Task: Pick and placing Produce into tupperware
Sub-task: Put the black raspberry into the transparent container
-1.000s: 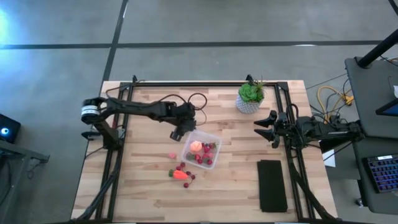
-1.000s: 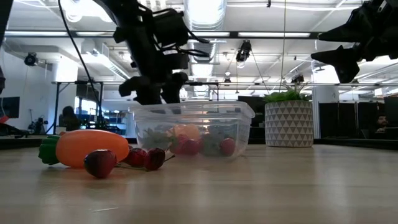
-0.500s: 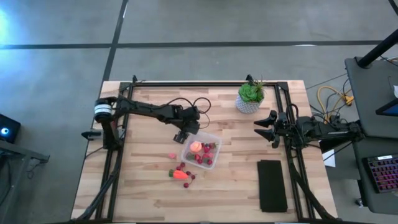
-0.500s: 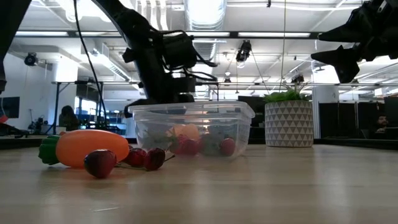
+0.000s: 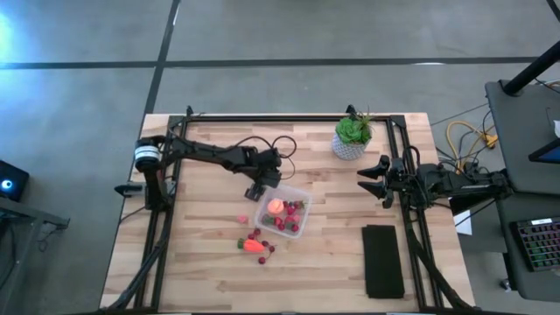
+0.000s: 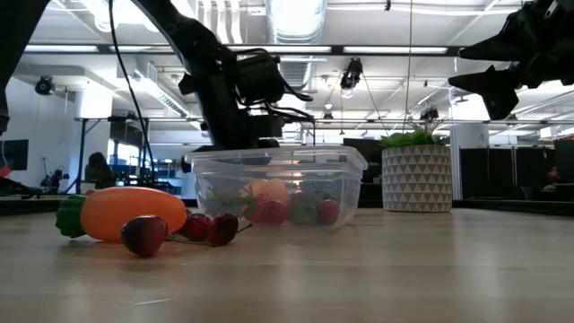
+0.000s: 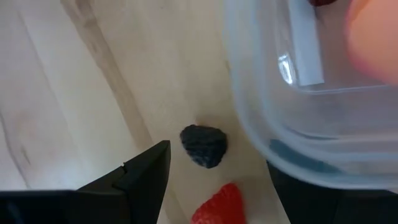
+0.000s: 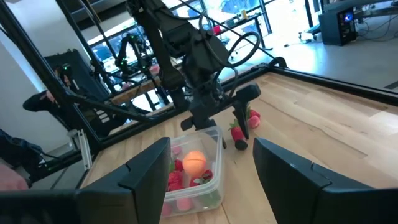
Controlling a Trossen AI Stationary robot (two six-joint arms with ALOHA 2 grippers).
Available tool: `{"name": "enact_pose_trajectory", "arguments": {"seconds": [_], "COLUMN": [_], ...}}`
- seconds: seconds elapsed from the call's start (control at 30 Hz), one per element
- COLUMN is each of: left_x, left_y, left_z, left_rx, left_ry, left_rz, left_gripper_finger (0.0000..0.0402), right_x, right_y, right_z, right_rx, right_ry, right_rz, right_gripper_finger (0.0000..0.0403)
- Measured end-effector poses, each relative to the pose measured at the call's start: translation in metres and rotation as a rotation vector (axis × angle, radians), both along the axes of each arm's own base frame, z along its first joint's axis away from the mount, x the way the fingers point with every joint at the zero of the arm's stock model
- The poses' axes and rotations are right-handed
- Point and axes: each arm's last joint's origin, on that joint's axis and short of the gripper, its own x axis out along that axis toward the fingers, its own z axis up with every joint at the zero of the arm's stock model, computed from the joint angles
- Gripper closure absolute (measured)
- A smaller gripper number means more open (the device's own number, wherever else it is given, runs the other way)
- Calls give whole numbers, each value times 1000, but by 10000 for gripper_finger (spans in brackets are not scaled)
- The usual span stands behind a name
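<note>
My clear tupperware (image 5: 283, 210) sits mid-table holding red berries and a pink-orange fruit (image 5: 276, 206); a carrot (image 5: 254, 246) lies just beside it. My left gripper (image 5: 256, 189) reaches down at the box's rim, fingers spread around a dark berry (image 7: 204, 145). My right gripper (image 5: 371, 178) hovers spread near the potted plant (image 5: 353, 136), over the wooden table (image 5: 201, 262).

Grey concrete floor (image 5: 262, 31); ceiling strip lights (image 6: 296, 18); keyboard (image 5: 535, 241) on side desk
</note>
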Motion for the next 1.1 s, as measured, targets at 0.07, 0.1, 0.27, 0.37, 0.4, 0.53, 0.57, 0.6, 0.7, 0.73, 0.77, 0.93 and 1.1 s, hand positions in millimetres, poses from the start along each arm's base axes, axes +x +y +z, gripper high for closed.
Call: {"name": "enact_pose_trajectory", "arguments": {"seconds": [0.07, 0.1, 0.27, 0.37, 0.4, 0.53, 0.57, 0.6, 0.7, 0.73, 0.77, 0.93, 1.1], "left_x": [0, 0, 2, 2, 2, 2, 1, 1, 2, 1, 2, 3, 4], "left_y": [2, 3, 8, 9, 9, 9, 9, 9, 9, 9, 10, 10, 10], "left_z": [0, 0, 2, 2, 2, -1, -1, -1, -3, -3, -3, -4, -13], "left_rx": [1, 1, 6, -3, -9, -18, -19, -19, -20, -20, -18, -19, -29], "left_ry": [-6, -9, -44, -57, -58, -47, -43, -43, -39, -37, -45, -45, -23], "left_rz": [6, 9, 17, 16, 15, 12, 12, 12, 13, 13, 12, 12, 15], "left_gripper_finger": [153, 153, 153, 153, 153, 164, 171, 180, 209, 219, 227, 254, 260], "right_x": [0, 0, 0, 0, 0, 0, 0, 0, 0, 0, 0, 0, 0], "right_y": [0, 0, 0, 0, 0, 0, 0, 0, 0, 0, 0, 0, 0], "right_z": [0, 0, 0, 0, 0, 0, 0, 0, 0, 0, 0, 0, 0], "right_rx": [0, 0, 0, 0, 0, 0, 0, 0, 0, 0, 0, 0, 0], "right_ry": [0, 0, 0, 0, 0, 0, 0, 0, 0, 0, 0, 0, 0], "right_rz": [0, 0, 0, 0, 0, 0, 0, 0, 0, 0, 0, 0, 0], "right_gripper_finger": [181, 181, 181, 181, 181, 181, 181, 181, 181, 181, 181, 181, 181]}}
